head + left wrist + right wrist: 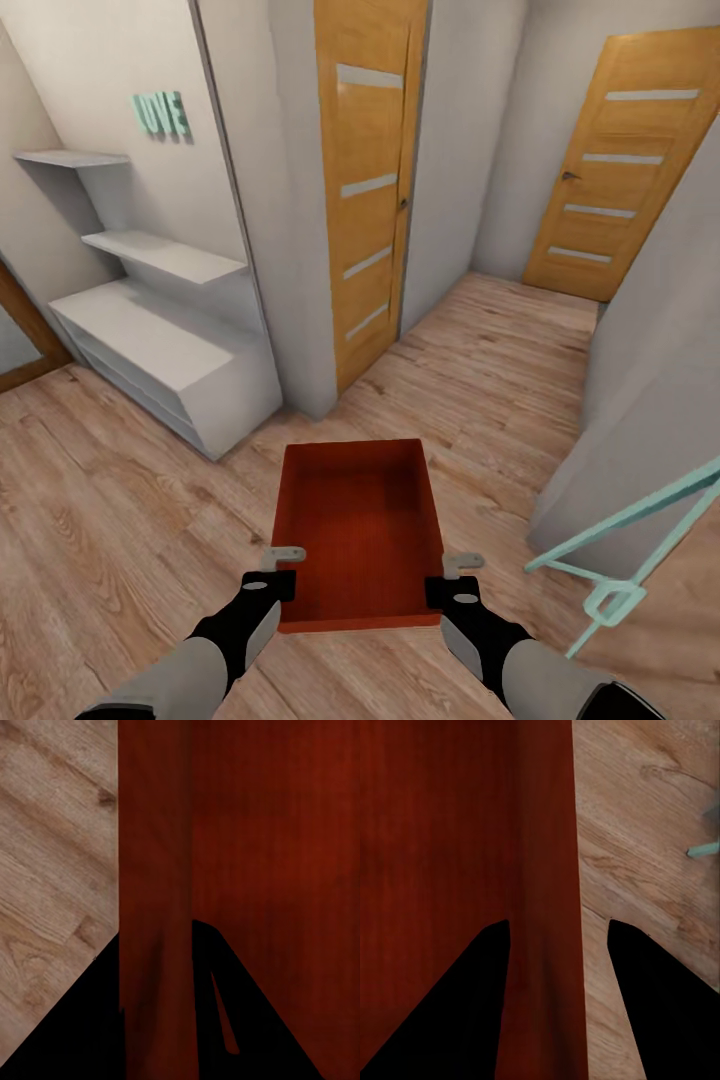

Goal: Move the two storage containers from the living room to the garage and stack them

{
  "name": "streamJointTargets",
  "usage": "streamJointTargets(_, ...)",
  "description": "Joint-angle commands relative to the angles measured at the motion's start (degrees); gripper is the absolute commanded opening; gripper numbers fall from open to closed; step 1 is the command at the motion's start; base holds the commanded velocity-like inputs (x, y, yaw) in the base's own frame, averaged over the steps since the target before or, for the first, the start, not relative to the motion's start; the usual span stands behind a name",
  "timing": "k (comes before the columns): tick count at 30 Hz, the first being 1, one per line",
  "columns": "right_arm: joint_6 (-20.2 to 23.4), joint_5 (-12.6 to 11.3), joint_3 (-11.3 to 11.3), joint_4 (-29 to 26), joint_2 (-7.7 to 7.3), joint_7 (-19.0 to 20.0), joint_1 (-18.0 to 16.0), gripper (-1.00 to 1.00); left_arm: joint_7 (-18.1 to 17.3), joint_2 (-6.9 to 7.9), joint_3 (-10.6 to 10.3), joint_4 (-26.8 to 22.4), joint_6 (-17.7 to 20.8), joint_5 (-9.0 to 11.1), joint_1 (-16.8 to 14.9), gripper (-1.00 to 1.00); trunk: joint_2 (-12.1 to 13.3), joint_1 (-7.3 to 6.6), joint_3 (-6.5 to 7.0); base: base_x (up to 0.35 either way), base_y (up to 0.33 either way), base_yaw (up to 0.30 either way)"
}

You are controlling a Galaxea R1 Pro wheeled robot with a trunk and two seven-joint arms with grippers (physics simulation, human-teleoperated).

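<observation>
One orange-red storage container [360, 530] is in sight, held level above the light wood-plank floor [120, 520] between two pincers: the left pincer [283, 553] is clenched on its left wall and the right pincer [462, 566] on its right wall, each with one finger inside and one outside. Ahead stand two orange wooden doors, the nearer door [370, 190] and a farther door [625, 165] down the hallway. White shelves [160, 340] line the left wall, and a pale green wire frame [625, 560] leans at the right.

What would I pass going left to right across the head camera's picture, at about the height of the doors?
White shelves → mint "LOVE" letters → nearer wooden door → farther wooden door.
</observation>
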Motion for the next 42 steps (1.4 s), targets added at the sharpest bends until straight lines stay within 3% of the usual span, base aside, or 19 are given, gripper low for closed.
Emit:
streamJointTargets(1, -1.6, 0.2, -2.0, -0.4, -1.10, -0.1, -0.1, -1.00, -4.2, 5.58, 1.6, -0.1, 0.3, 2.8, 0.0, -1.00, -0.1, 0.06, -0.10, 0.324, 0.000, -0.008)
streamJointTargets(18, -1.6, 0.2, -2.0, -0.4, -1.04, -0.1, -0.1, -1.00, -4.2, 5.58, 1.6, -0.1, 0.3, 2.9, 0.0, -1.00, -0.1, 0.06, -0.10, 0.324, 0.000, -0.016)
streamJointTargets(42, -1.6, 0.2, -2.0, -0.4, -1.01, -0.1, -0.1, -1.00, -4.2, 5.58, 1.6, -0.1, 0.3, 2.8, 0.0, -1.00, -0.1, 0.06, -0.10, 0.324, 0.000, -0.261)
